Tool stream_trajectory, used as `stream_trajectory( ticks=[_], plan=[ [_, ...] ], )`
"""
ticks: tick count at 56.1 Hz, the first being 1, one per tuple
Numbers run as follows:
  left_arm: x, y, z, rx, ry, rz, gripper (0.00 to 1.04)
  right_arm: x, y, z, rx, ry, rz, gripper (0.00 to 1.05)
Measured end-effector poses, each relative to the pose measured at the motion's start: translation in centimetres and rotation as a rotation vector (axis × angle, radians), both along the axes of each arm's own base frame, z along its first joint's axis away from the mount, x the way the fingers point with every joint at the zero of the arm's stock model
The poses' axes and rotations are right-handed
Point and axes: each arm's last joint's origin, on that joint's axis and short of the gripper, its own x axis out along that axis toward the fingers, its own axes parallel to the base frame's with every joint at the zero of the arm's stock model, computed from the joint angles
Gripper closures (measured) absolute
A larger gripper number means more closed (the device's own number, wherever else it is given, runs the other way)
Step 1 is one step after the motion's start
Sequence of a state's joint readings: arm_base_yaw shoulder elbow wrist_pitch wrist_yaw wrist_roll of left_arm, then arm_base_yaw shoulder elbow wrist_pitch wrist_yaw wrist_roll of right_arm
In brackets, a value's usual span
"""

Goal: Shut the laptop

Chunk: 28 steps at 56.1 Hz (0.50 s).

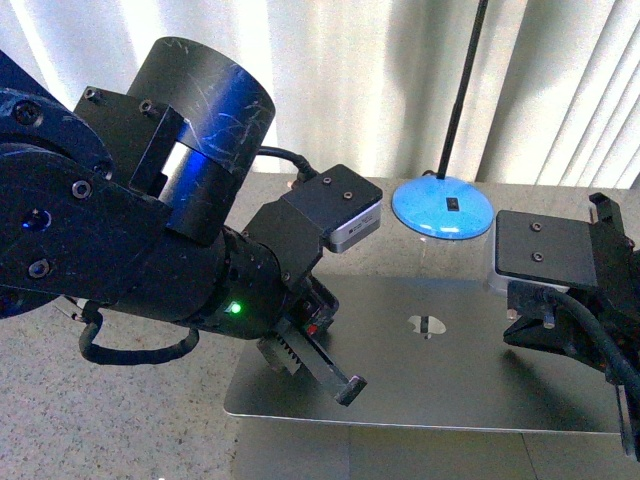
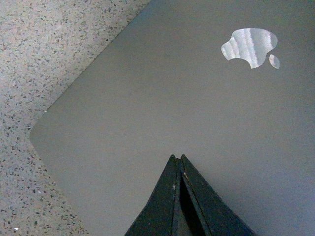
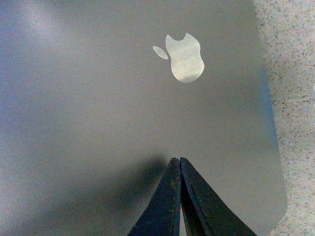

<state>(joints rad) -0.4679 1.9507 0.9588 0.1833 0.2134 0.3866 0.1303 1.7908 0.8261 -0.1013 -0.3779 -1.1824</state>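
Grey metal laptop [image 1: 450, 385] sits on your speckled table [image 1: 120, 420], lid [image 3: 98, 98] nearly flat | left gripper [image 2: 178, 158] and right gripper [image 3: 176, 160] pinched together, empty, tips over lid, likely for pushing down

The laptop [image 1: 440, 370] lies on the table [image 1: 120, 420], the pole's base [image 1: 442, 207] behind it.

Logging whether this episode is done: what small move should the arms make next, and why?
Probably press the left claw and right claw, both shut, gently down on the laptop. Its lid lies almost flat, yet the front view shows grey base under its near edge, so full closure is unclear.
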Motion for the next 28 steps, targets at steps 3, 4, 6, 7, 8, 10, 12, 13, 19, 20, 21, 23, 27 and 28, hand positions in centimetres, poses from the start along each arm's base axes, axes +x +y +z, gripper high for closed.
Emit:
stream_trajectory(
  ticks=[3,4,6,7,8,10,12,13,19,20,21,23,27,28],
  plan=[
    [-0.1,0.0,-0.2,-0.002,0.001,0.001,1.01,-0.1,0.1,-0.2,-0.003,0.003,0.001,1.02],
    [-0.1,0.0,-0.4,-0.004,0.003,0.000,1.01,-0.1,0.1,-0.3,-0.004,0.005,0.001,1.02],
    [-0.2,0.1,-0.6,-0.005,0.005,-0.001,1.01,-0.1,0.1,-0.5,-0.005,0.007,0.001,1.02],
    [-0.2,0.1,-0.7,-0.005,0.005,-0.002,1.01,-0.1,0.1,-0.5,-0.006,0.007,0.001,1.02],
    [-0.3,0.1,-0.8,-0.007,0.006,-0.003,1.01,-0.2,0.1,-0.6,-0.008,0.008,0.001,1.02],
    [-0.4,0.2,-1.0,-0.010,0.010,-0.004,1.01,-0.2,0.2,-0.8,-0.011,0.011,0.002,1.02],
    [-0.6,0.2,-1.4,-0.016,0.016,-0.005,1.01,-0.3,0.2,-1.0,-0.013,0.017,0.002,1.02],
    [-0.6,0.3,-1.6,-0.019,0.020,-0.004,1.01,-0.3,0.2,-1.1,-0.014,0.019,0.002,1.02],
    [-0.9,0.5,-2.5,-0.027,0.033,0.002,1.01,-0.4,0.4,-1.6,-0.022,0.029,0.003,1.02],
    [-0.9,0.5,-2.7,-0.027,0.034,0.003,1.01,-0.4,0.4,-1.6,-0.022,0.031,0.002,1.02],
    [-1.0,0.6,-2.8,-0.029,0.038,0.005,1.01,-0.4,0.4,-1.7,-0.022,0.032,0.002,1.02],
    [-1.1,0.7,-3.2,-0.028,0.043,0.008,1.01,-0.4,0.5,-1.9,-0.022,0.034,0.000,1.02],
    [-1.3,1.0,-4.1,-0.026,0.059,0.014,1.01,-0.4,0.7,-2.1,-0.021,0.041,-0.003,1.02],
    [-1.3,1.0,-4.1,-0.030,0.060,0.015,1.01,-0.4,0.7,-2.2,-0.020,0.042,-0.003,1.02]
  ],
)
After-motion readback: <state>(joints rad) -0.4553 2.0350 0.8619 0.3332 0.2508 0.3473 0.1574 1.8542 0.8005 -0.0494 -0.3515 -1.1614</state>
